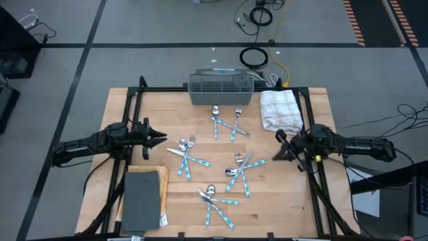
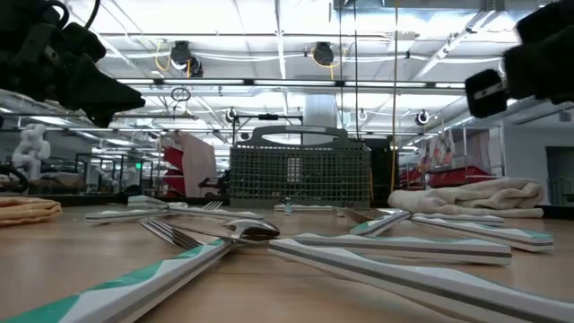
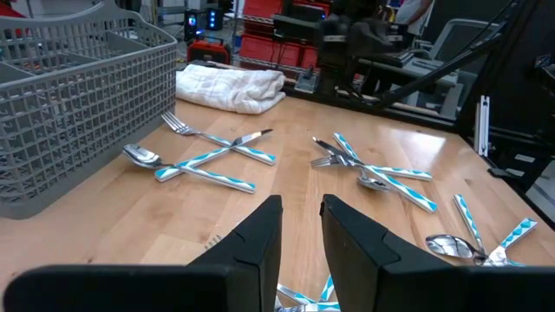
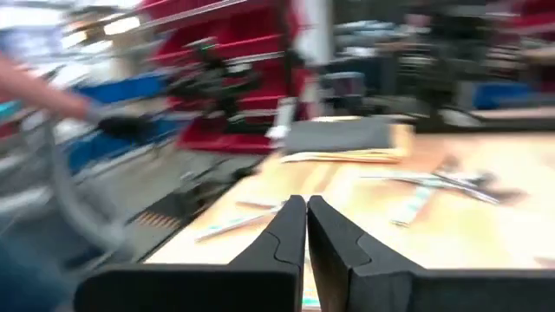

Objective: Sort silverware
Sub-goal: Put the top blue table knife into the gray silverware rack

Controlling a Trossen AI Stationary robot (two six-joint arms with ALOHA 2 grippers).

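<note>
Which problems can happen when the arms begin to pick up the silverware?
The silverware lies in crossed piles, so a gripper may lift two pieces or knock the others away. The handles lie flat on the table, so fingers may slip. The basket stands at the far edge, so a piece could drop during the carry.
</note>
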